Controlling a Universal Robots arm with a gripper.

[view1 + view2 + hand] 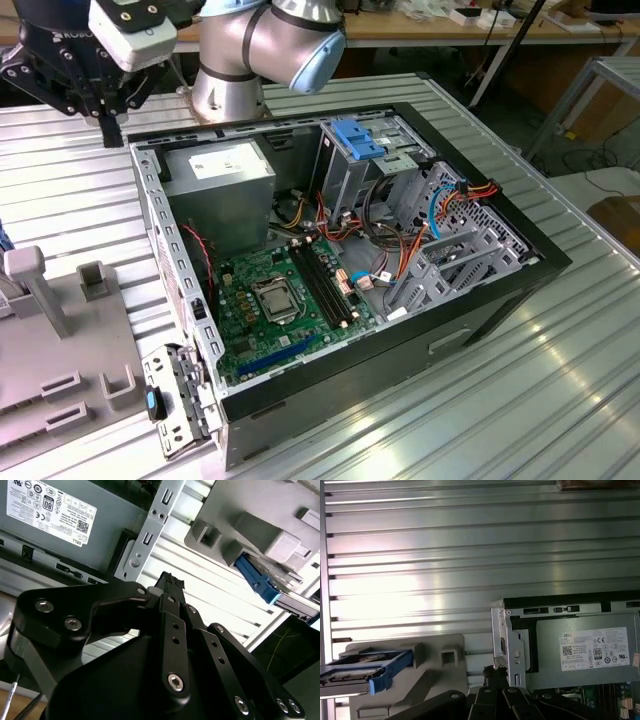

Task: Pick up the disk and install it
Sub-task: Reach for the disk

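1. The gripper [110,130] [171,581] [495,672] hangs above the ribbed metal counter [560,400] [470,555], just off the far corner of the open computer case [500,290] on the exterior view's left.
2. Its jaws are clenched together with nothing between them.
3. The disk [360,672] [260,582], grey metal with blue rails, lies in the grey fixture [60,380] [440,680] [240,515], apart from the gripper.
4. That fixture stands on the counter, beside the case on the exterior view's left.
5. In both wrist views the grey power-supply box [220,190] [50,525] [585,652] sits inside the case wall nearest the gripper.
6. A blue bracket [362,140] tops the drive cage at the far side of the case.
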